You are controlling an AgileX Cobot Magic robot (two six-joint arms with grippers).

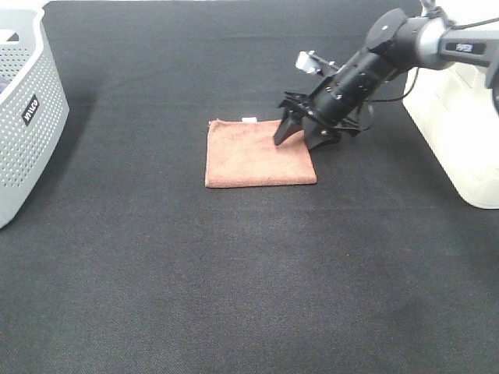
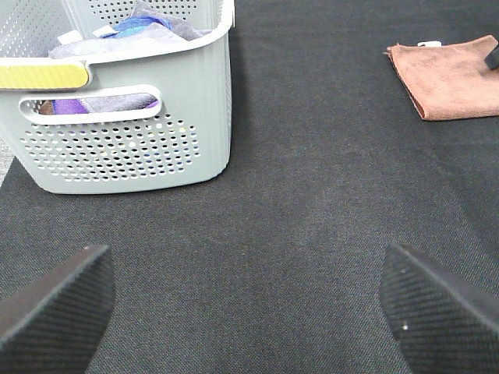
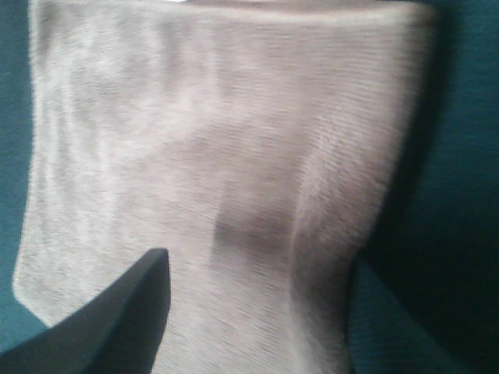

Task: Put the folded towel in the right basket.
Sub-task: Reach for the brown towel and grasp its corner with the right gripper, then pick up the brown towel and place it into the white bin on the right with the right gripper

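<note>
My right gripper (image 1: 302, 142) sits at the right edge of the towel (image 1: 260, 153), mid-table, jaws spread astride it, nothing pinched yet. My left gripper (image 2: 245, 308) hangs wide open near the left edge. I'd say we've barely begun: grab, lift and carry to the basket (image 1: 460, 132) at the right edge all remain.

Soft overhead light is falling evenly on the black table (image 1: 234, 296); the right basket (image 1: 460, 132) is glaring white. The right wrist view is showing the towel (image 3: 218, 156) blurred and washed-out.
</note>
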